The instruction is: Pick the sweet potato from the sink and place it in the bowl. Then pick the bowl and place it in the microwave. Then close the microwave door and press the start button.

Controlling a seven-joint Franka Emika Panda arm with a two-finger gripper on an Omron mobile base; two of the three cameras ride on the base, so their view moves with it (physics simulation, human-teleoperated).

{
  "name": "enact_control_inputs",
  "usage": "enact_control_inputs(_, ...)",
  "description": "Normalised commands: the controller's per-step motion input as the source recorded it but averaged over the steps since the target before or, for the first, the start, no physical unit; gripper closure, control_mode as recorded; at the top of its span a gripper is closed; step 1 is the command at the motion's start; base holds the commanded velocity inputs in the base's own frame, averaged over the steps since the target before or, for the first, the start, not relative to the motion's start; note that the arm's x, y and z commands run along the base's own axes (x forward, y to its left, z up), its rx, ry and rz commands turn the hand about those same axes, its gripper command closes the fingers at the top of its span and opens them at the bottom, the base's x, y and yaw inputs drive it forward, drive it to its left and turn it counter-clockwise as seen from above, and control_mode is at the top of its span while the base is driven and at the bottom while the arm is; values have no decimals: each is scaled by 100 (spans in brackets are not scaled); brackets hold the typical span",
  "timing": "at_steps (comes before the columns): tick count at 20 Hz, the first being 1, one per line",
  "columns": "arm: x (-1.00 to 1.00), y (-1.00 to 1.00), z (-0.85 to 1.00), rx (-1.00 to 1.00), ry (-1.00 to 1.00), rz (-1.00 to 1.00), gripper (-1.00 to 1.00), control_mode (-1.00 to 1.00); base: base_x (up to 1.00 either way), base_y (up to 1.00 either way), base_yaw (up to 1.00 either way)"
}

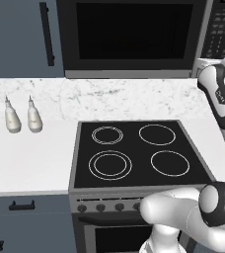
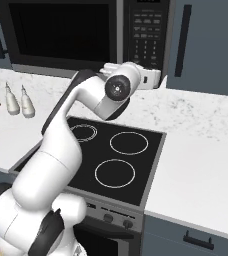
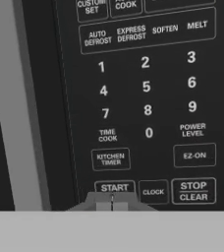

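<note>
Dark finger tips of the gripper (image 3: 112, 203) stood pressed together, jaws closed with nothing between them, right at the lower edge of the START key (image 3: 114, 187) on the keypad panel (image 3: 143, 98) of the microwave (image 1: 134, 37). In the hand view that key sat just above the tips, with CLOCK and STOP CLEAR beside it to the right and the number keys higher up. From the right base view the hand reached up to the panel's lower part, the white arm (image 2: 66, 145) arching over the stove. The microwave door (image 1: 131, 34) lay shut, its dark glass window flush with the steel-grey frame, so the cavity could not be seen through it. Below, the black stove (image 1: 139, 153) carried four white burner rings and a row of knobs along its front edge. White counter (image 1: 25, 158) ran off to either side of the stove, and two small pale bottles (image 1: 21, 116) stood side by side on its left stretch, near the speckled marble backsplash (image 1: 114, 101). Farther back, blue-grey cabinets (image 1: 16, 34) with dark handles flanked the microwave.
</note>
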Motion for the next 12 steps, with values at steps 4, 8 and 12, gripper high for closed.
enact_control_inputs(4, 15, -1, -1, 0, 0, 0, 100, -100, 0, 0, 0)
enact_control_inputs(8, 15, 0, -1, 0, 0, 0, 100, -100, 0, 0, 0)
enact_control_inputs(12, 24, 0, -28, -5, 1, 0, 100, -100, 0, 0, 0)
